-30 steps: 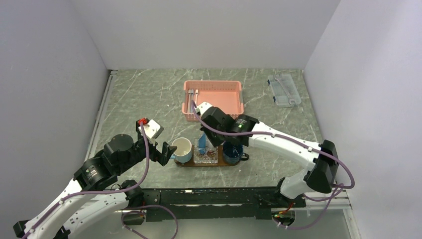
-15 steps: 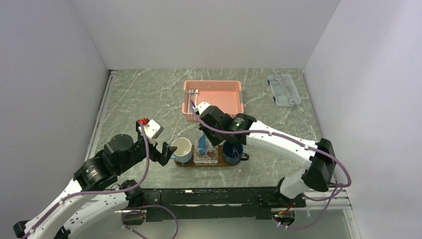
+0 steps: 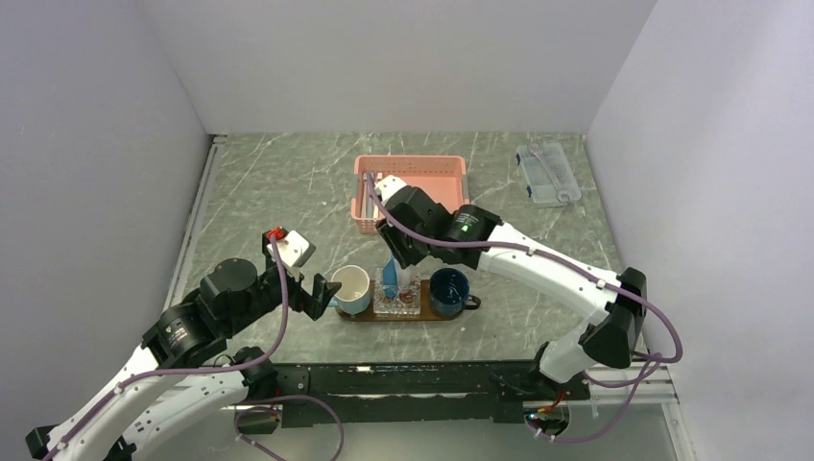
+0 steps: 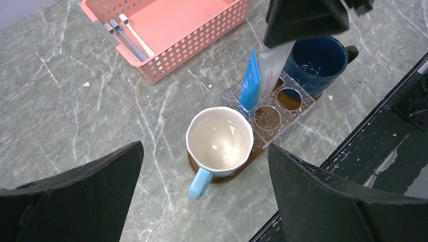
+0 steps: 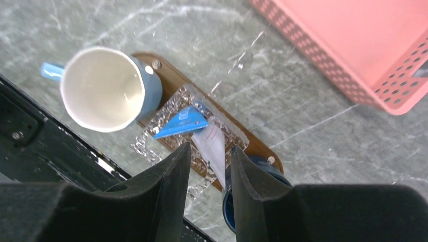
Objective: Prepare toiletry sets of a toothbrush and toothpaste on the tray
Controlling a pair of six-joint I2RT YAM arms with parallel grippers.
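The tray (image 5: 170,79) lies along the near edge of the tabletop (image 3: 278,182), about midway between the left and right edges. On it stand three things in a row. A white mug (image 4: 219,138) with a light blue handle is at the left end. A clear holder (image 4: 279,107) with round holes is in the middle, and a dark blue mug (image 4: 315,63) is at the right end. The toothpaste (image 4: 251,83) stands upright in the left part of the holder, flat end up.

The right gripper (image 3: 404,272) hangs over the holder and is letting go of a white tube (image 5: 212,146). The tube points down, just to the right of the toothpaste. Its lower end reaches the holder, but the pictures do not show whether it sits in a hole.

The left gripper (image 3: 333,292) hovers beside the left end of the tray, near the white mug. Its fingers are spread wide and hold nothing.

A pink basket (image 4: 197,45) sits behind the tray, toward the far edge. Toothbrushes (image 4: 126,38) lie along its left side. A clear box (image 3: 547,173) rests near the far right corner, well apart from everything else.
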